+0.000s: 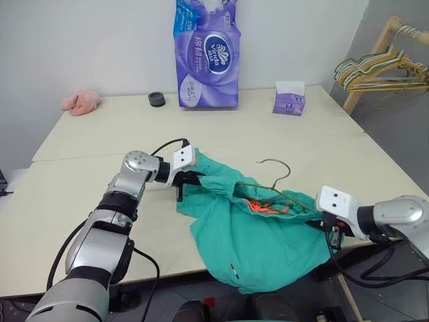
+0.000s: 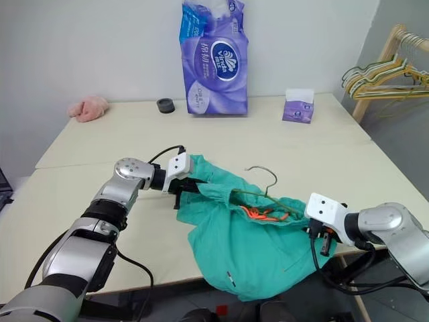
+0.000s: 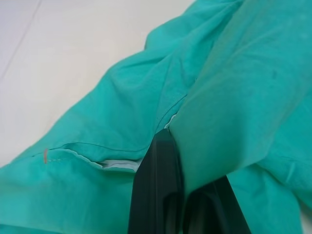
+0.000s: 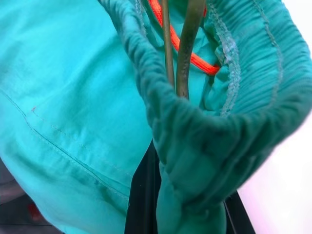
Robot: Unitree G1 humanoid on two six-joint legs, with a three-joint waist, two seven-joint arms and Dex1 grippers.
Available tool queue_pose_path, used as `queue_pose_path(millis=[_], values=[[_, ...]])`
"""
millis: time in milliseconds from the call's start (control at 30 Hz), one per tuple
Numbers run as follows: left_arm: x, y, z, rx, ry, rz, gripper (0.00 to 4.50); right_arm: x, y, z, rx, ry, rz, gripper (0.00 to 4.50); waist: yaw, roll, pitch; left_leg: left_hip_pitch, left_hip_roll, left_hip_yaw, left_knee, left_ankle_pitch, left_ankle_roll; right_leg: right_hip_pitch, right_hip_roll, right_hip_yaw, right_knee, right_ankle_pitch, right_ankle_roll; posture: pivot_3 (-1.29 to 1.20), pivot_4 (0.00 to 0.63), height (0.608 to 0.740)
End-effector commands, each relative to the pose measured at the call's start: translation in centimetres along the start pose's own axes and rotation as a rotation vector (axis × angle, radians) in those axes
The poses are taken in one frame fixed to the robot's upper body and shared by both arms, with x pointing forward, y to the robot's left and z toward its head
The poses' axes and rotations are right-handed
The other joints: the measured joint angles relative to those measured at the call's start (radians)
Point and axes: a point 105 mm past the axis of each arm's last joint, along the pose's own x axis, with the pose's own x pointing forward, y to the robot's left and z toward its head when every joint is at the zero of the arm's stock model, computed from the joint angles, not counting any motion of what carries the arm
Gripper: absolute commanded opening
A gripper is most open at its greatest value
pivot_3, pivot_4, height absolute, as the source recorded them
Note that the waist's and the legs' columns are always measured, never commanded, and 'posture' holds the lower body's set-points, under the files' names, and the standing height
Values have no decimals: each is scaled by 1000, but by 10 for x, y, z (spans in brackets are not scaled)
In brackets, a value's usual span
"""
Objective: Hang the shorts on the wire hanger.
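Right hand (image 2: 320, 236) pinching the waistband of the shorts (image 2: 248, 248), wire hanger (image 2: 265, 191) seemingly threaded inside just beyond its fingers. Left hand (image 2: 182, 186) clamped on the opposite edge, over the counter (image 2: 268, 134). Best spread apart gently, keeping cloth taut across the hanger's shoulders, hook clear.

A purple tissue pack (image 1: 206, 57), tissue box (image 1: 289, 98) and pink cloth (image 1: 81, 102) line the table's (image 1: 100, 141) far edge.
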Motion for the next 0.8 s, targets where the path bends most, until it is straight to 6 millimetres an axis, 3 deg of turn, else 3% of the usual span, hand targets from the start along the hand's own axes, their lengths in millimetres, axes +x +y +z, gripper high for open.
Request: queue_pose_path(millis=[33,367,667,800], values=[[-8,11,13,36,-31,50,23,-7,1,6,-39,-12,-7,0,0,0,0,0,0,0,0,0,0,0,0,0,0,0,0,-252,59,740],[-7,8,13,40,-33,37,23,-9,4,-3,-21,15,10,0,-1,0,0,0,0,0,0,0,0,0,0,0,0,0,0,-252,61,740],[-1,-1,24,2,-113,13,23,-7,0,11,12,-54,1,0,-1,0,0,0,0,0,0,0,0,0,0,0,0,0,0,-241,58,740],[-5,-4,22,0,-104,12,905,-9,-1,13,29,-67,-1,0,1,0,0,0,0,0,0,0,0,0,0,0,0,0,0,-239,54,740]])
